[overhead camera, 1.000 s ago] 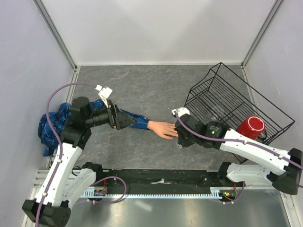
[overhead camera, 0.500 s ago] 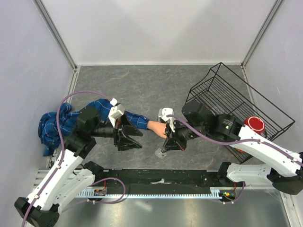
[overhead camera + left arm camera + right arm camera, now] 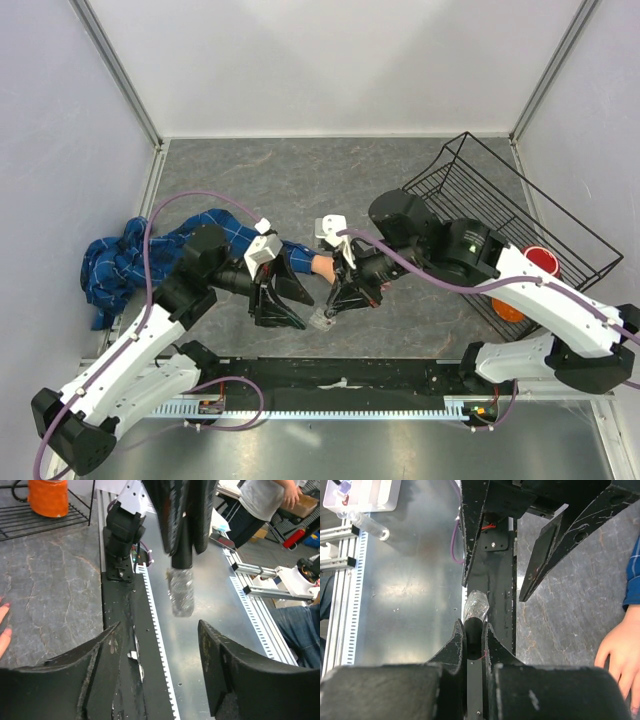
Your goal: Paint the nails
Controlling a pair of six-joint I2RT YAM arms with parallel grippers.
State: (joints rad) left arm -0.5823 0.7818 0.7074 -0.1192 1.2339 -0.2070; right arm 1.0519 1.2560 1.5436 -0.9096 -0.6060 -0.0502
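My right gripper (image 3: 335, 303) is shut on the black cap (image 3: 474, 640) of a small clear bottle (image 3: 476, 607) and holds it in the air over the table's near edge. The bottle hangs below the cap in the left wrist view (image 3: 181, 592). My left gripper (image 3: 297, 303) is open and empty, its jaws wide apart (image 3: 159, 625), just left of the bottle and pointing at it. The pale peach mannequin hand (image 3: 323, 265) lies on the table between the arms, its blue plaid sleeve (image 3: 215, 228) running left. Its fingers show in the right wrist view (image 3: 619, 652); the nails are too small to make out.
A black wire basket (image 3: 500, 215) lies tipped at the right with a red mug (image 3: 543, 262) and an orange cup (image 3: 47, 495) by it. A bunched blue plaid cloth (image 3: 112, 268) lies at the left. A black rail (image 3: 340, 375) runs along the near edge.
My right gripper has lifted the bottle and carried it left. My left gripper has left the sleeve and swung right and down to face the bottle, jaws open.
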